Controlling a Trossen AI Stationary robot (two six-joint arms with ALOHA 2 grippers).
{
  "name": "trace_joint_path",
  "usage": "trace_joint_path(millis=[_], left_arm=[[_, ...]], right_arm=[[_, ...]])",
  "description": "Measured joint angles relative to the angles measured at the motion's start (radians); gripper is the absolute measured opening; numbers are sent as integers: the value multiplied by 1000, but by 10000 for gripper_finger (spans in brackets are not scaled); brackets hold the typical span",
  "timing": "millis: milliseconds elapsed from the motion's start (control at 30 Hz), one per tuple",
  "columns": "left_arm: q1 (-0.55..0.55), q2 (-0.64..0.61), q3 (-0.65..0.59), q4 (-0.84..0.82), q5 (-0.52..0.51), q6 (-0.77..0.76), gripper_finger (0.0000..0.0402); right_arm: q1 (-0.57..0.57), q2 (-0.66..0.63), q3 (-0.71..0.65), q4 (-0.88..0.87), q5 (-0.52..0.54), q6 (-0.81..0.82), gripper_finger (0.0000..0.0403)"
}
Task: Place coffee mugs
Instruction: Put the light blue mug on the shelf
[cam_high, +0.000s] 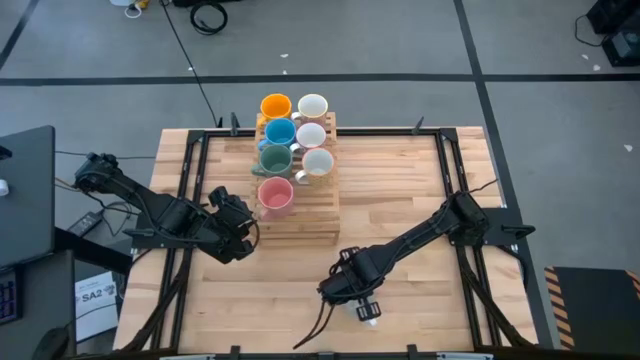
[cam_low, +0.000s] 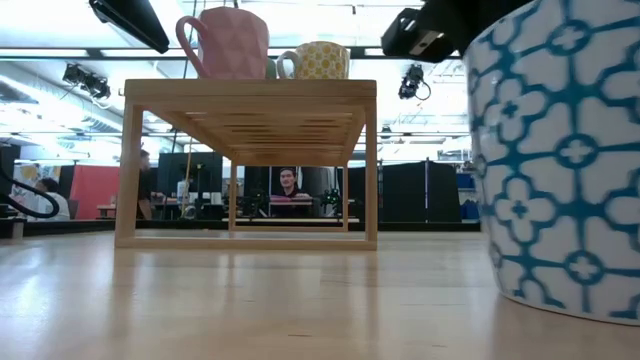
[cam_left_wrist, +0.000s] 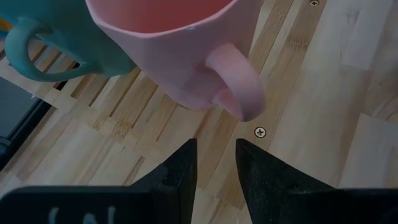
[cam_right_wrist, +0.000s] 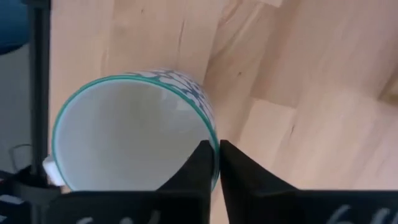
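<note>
Right wrist view shows the right gripper (cam_right_wrist: 215, 163) with jaws clenched on the rim of a white mug with teal lattice pattern (cam_right_wrist: 134, 127), standing upright on the pale wooden bench (cam_high: 420, 220) at its near edge, apparently gripped for carrying to the rack. Farther in, the left gripper (cam_left_wrist: 216, 163), jaws released and slightly parted, sits just short of the glossy pink mug (cam_left_wrist: 186, 50) and its handle. That mug stands on the slatted wooden rack (cam_high: 300, 215), ahead of green, blue, orange and pale mugs in two rows.
</note>
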Motion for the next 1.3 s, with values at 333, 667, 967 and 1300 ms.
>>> trace_joint_path(millis=[333,667,967,1300], left_arm=[[0,0,0,0,0,0,117],[0,0,0,0,0,0,117],[0,0,0,0,0,0,117],[0,0,0,0,0,0,117]], right_arm=[[-11,-3,4,-14,1,228,17],[-71,-10,168,-114,11,407,16],[-166,-12,444,-320,-4,572,16],[-323,-97,478,-289,-29,686,16]])
